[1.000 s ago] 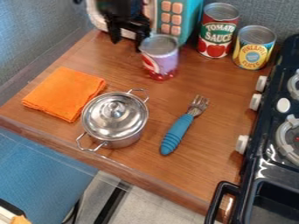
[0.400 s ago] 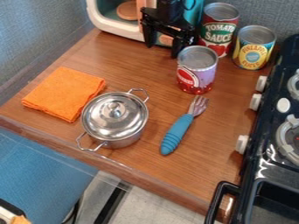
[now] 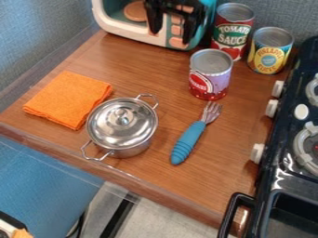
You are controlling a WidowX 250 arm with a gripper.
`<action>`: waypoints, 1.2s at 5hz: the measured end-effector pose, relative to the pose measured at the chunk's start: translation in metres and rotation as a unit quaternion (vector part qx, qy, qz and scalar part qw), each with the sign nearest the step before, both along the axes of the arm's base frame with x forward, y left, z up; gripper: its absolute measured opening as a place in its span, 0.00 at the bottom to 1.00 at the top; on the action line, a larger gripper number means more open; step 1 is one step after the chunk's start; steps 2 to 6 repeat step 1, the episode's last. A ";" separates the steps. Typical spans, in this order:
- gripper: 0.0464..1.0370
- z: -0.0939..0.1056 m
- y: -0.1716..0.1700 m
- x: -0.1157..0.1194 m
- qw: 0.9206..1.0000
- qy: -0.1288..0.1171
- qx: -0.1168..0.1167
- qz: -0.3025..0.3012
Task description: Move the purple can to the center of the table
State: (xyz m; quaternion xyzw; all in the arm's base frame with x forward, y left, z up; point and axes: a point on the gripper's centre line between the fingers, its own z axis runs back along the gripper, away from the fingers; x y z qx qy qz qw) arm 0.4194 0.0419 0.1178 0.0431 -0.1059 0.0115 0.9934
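Your robot's gripper is black all over, with an angular, blocky build. A dark crosspiece spans its upper part, joining two black fingers, one on the left and one on the right. You can see that each finger is long and slim, with uneven, stepped edges and a narrower lower end. Finer details, such as screws, are too small for you to tell.
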 end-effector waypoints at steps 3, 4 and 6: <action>0.96 0.024 0.019 -0.021 0.999 -0.001 -0.024 0.030; 0.96 0.024 0.019 -0.021 0.999 -0.001 -0.024 0.030; 0.96 0.024 0.019 -0.021 0.999 -0.001 -0.024 0.030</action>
